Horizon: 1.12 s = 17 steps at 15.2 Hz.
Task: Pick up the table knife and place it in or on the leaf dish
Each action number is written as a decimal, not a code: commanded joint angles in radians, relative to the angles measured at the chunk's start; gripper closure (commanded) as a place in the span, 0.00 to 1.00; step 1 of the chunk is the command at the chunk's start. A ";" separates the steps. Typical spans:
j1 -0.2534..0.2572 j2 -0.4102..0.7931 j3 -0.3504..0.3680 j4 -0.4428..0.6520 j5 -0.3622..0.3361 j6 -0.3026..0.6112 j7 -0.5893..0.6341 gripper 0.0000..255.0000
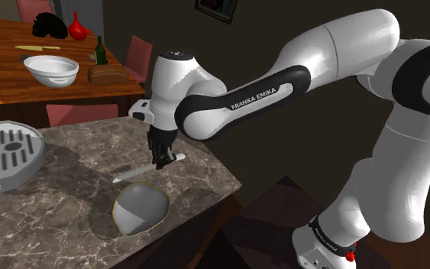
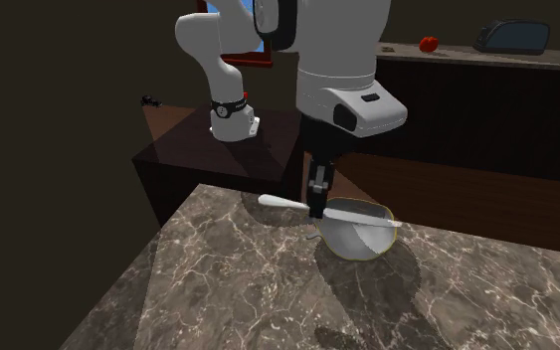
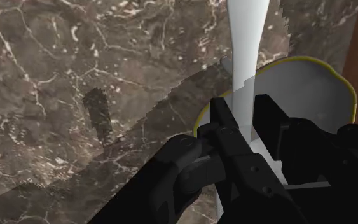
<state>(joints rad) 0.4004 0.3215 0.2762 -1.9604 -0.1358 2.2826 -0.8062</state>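
The white table knife [image 1: 133, 173] is clamped crosswise between the two black fingers of the hand [image 1: 160, 162], lying roughly level and lifted a little off the worktop [image 1: 60, 206]. In the wrist view the fingers [image 3: 225, 124] press on the knife [image 3: 246, 38] from both sides, and its saw-edged shadow falls on the stone beside it. In the second exterior view one end of the knife [image 2: 285, 203] sticks out past the hand [image 2: 316, 209] and the other end reaches across the leaf dish [image 2: 357, 244].

The leaf dish [image 1: 139, 208] is a pale grey, shallow bowl with a yellow-green rim, sitting on the worktop close under the hand, near the edge facing the stand.

The worktop is dark brown marble with white veins. A round grey slotted object [image 1: 3, 153] rests on it at the shoulder view's left. The arm's stand [image 2: 193, 149] is a dark wooden box beside the worktop.

Behind, a wooden table [image 1: 7, 80] carries a white bowl [image 1: 51, 70], a green bottle [image 1: 100, 50] and a red vase [image 1: 77, 27], with reddish chairs [image 1: 138, 55] around it. The room is dim.
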 commanded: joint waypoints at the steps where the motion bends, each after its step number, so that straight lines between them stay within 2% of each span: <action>1: 0.029 -0.012 0.014 -0.015 -0.003 0.002 0.046 1.00; 5: 0.086 -0.029 0.043 -0.031 -0.008 -0.004 0.137 1.00; 17: 0.104 0.076 0.019 -0.061 -0.061 0.126 0.173 1.00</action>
<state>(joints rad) 0.5020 0.3856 0.2978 -2.0215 -0.1910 2.3969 -0.6365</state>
